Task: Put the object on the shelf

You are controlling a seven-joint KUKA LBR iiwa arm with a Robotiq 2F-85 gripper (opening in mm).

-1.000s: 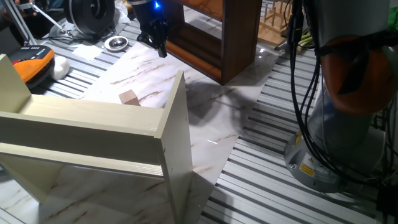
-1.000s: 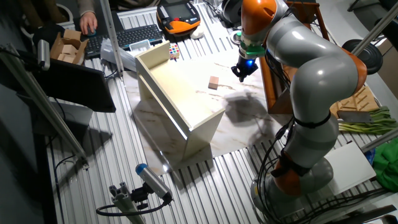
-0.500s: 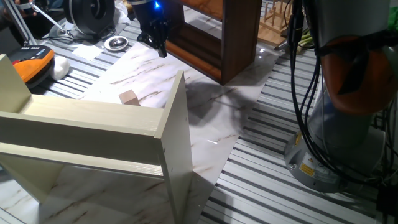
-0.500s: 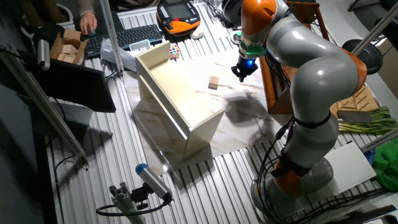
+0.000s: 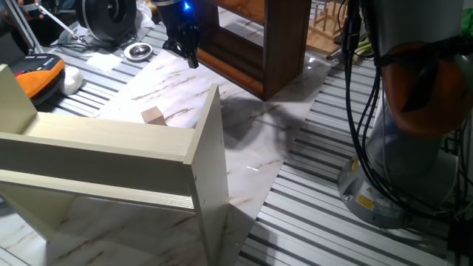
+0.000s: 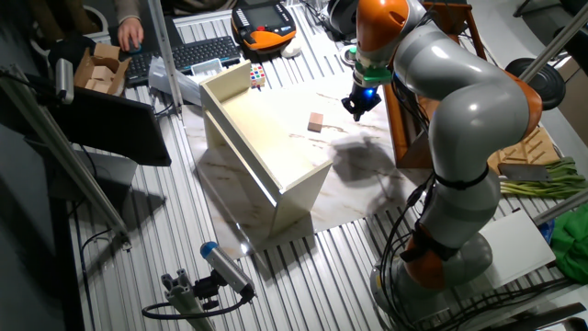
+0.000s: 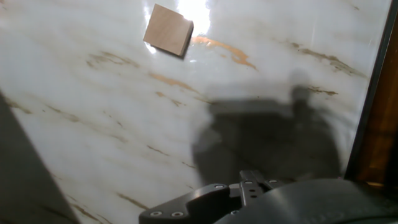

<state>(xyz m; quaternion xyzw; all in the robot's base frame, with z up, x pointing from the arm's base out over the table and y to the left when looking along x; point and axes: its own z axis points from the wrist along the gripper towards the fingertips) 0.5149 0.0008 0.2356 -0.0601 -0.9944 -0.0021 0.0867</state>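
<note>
One small tan wooden cube (image 5: 153,115) is lying on the marbled white tabletop (image 5: 244,148), and I am seeing it in all three views: near the top edge of the hand view (image 7: 168,29) and just beside the pale cream shelf unit (image 6: 262,147) in the other fixed view (image 6: 316,122). Nothing is touching it. My gripper (image 5: 189,53) is hanging in the air well apart from the cube, close to the front corner of the dark brown shelf (image 5: 255,44), with a blue light glowing on the wrist above it. The fingers are looking dark and bunched together, and they are closed; the hand view is showing only the gripper body along its lower edge, not the tips. The dark shelf is standing open-fronted on the tabletop, its glossy edge running down the right side of the hand view (image 7: 379,112). A white rounded lump (image 5: 72,78) is sitting beyond the cream unit.
</note>
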